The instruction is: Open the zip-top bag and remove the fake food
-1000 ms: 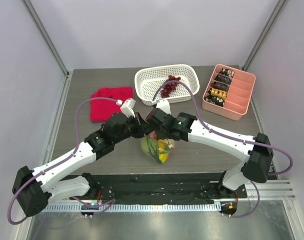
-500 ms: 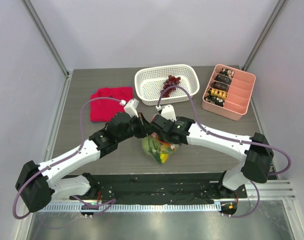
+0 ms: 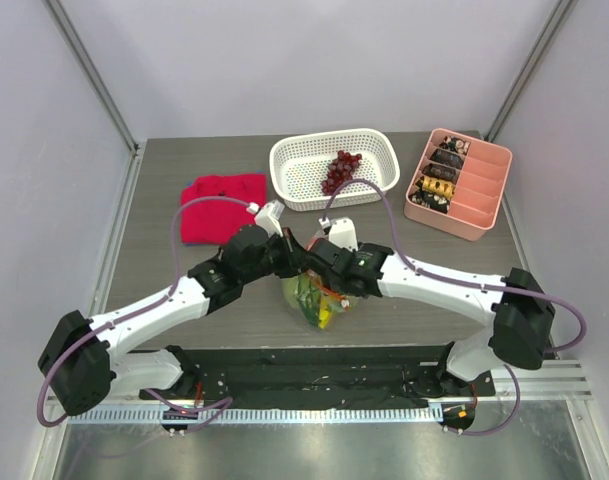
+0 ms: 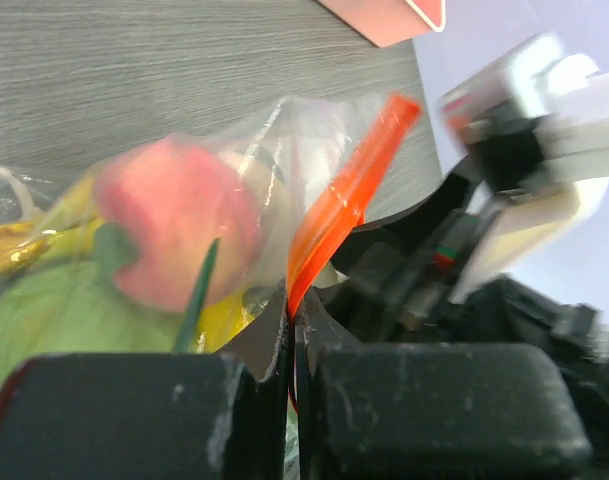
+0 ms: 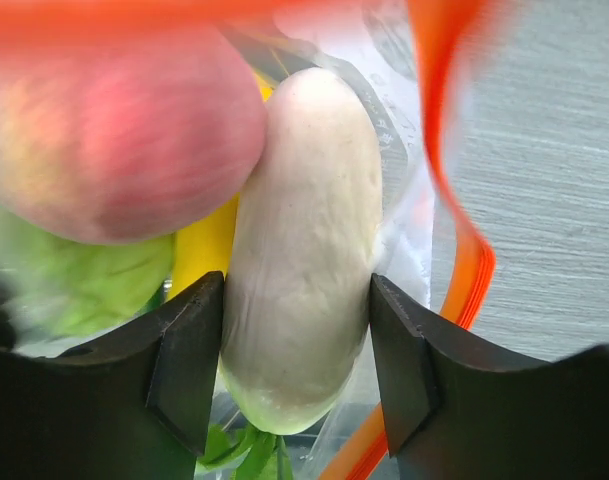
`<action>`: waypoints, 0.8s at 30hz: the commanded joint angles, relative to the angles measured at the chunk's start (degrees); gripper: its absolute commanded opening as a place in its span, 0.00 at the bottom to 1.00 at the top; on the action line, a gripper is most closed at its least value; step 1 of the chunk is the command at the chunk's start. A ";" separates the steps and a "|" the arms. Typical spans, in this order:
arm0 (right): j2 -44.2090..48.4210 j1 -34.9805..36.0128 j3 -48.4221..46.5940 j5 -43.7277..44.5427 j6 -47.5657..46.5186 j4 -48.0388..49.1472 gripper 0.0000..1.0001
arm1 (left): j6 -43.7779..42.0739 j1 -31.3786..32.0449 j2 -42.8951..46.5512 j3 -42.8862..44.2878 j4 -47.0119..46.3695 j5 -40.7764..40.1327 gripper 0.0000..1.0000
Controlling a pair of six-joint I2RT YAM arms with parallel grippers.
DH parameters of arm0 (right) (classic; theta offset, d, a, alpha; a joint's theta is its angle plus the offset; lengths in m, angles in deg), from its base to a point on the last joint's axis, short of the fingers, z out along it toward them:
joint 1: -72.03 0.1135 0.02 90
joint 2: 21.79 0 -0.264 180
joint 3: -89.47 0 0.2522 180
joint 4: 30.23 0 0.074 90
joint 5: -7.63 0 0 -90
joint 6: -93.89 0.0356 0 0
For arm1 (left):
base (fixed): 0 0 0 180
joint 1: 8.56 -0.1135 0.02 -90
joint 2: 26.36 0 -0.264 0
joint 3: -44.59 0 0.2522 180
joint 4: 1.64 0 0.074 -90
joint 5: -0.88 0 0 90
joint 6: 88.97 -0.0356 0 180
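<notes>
Right gripper (image 5: 296, 330) moved down into clear crinkly zip-top bag (image 3: 319, 300) — now clamps white radish-like plastic piece (image 5: 299, 220). Left gripper (image 4: 289, 340) pinches orange-red zipper strip (image 4: 349, 190). I judge extraction next.

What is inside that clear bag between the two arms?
Toy food: a pink-red fruit, a white radish-like piece gripped by the right jaws, a yellow piece and a green leafy piece. Whatever lies beneath these at the bottom of the bag is covered.

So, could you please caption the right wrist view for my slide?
Right fingers grip the white radish piece inside the open zip-top bag.
</notes>
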State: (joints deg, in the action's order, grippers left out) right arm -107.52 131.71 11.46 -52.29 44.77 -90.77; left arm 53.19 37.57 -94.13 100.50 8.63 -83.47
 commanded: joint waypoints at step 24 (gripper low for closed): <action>19.47 0.88 -8.07 9.29 -12.75 22.52 0.01 | -2.06 0.37 2.73 0.13 -0.56 -2.22 0.00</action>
State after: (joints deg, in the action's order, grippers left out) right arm -87.24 133.76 10.39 -49.82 36.66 -74.69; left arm 52.77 37.83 -92.84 100.48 8.17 -84.17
